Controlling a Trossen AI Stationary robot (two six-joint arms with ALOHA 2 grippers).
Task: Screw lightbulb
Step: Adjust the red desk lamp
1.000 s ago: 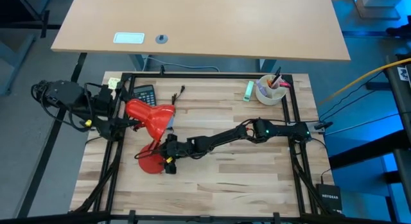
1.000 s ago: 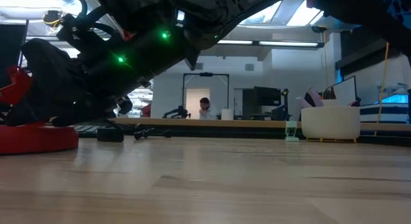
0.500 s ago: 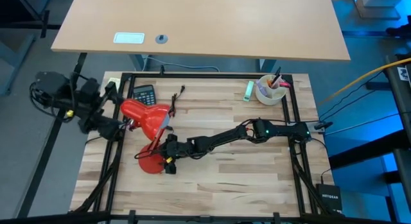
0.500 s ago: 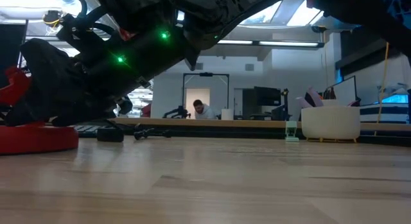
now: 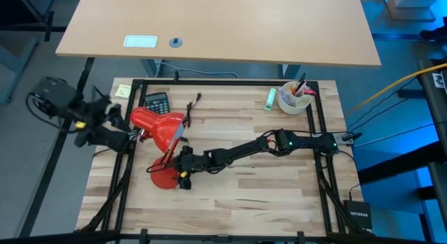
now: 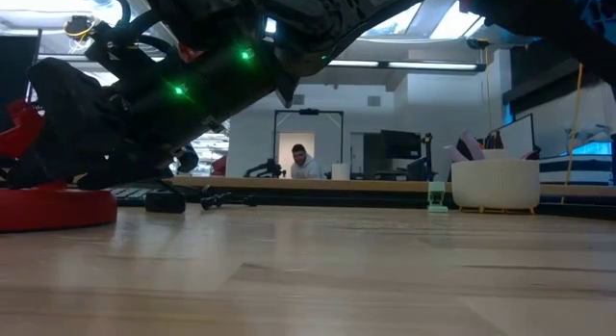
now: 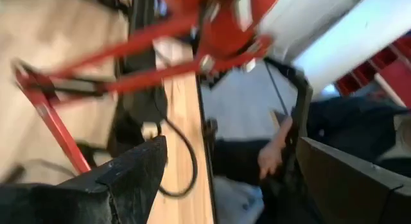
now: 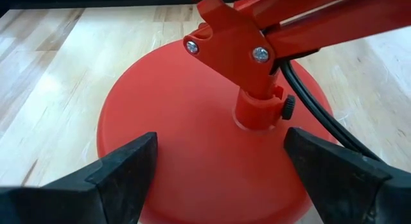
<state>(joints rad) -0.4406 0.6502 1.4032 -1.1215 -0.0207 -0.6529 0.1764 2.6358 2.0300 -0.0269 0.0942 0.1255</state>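
Lightbulb (image 5: 179, 131) probably light, fragile, smooth and slippery; best taken gently round the globe, not the thread. Barely visible: only a pale patch at mouth of red lamp shade (image 5: 155, 124), apparently seated inside, left part of surface (image 5: 265, 195). Left claw (image 7: 225, 166) released, empty, near shade. Right claw (image 8: 218, 166) spread wide over lamp base (image 8: 173, 115), grasping nothing.

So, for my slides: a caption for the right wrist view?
Right gripper open, fingers either side of the red lamp base, just below the arm's pivot joint.
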